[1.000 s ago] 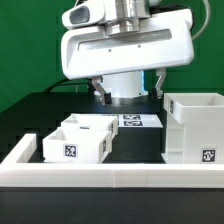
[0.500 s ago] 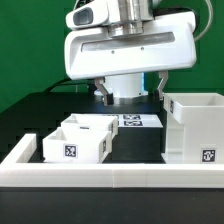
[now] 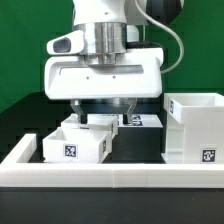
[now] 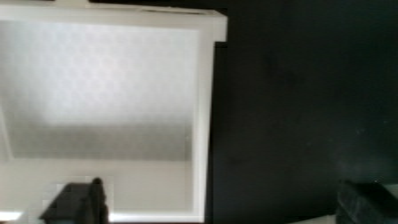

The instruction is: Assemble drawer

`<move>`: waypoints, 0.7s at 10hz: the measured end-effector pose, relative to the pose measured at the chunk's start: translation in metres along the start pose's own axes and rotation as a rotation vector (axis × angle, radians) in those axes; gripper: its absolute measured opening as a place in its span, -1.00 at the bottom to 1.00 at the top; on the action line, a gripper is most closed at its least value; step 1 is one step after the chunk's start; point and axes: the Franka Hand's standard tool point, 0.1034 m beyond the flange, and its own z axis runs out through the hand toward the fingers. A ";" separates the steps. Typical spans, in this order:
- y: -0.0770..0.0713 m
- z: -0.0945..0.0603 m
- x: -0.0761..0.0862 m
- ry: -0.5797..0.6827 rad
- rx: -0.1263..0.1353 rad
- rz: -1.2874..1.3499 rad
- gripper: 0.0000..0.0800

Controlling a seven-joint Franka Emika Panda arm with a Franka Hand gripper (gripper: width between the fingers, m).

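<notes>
The gripper, jaws standing wide apart and empty, is shifting toward the exterior view's left and lowering over the two trays (the housing is sitting untouched at that view's right), pointing to a tray pickup. The wrist view is cropping one tray, possibly the rear.

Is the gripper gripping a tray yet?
No: the wrist view shows the gripper open, its fingers wide apart and not closed on the tray beneath.
</notes>
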 end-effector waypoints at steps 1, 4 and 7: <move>0.000 0.000 0.000 0.000 0.000 -0.001 0.62; 0.009 0.015 -0.007 -0.004 -0.006 0.011 0.62; 0.013 0.035 -0.018 0.002 -0.021 0.019 0.62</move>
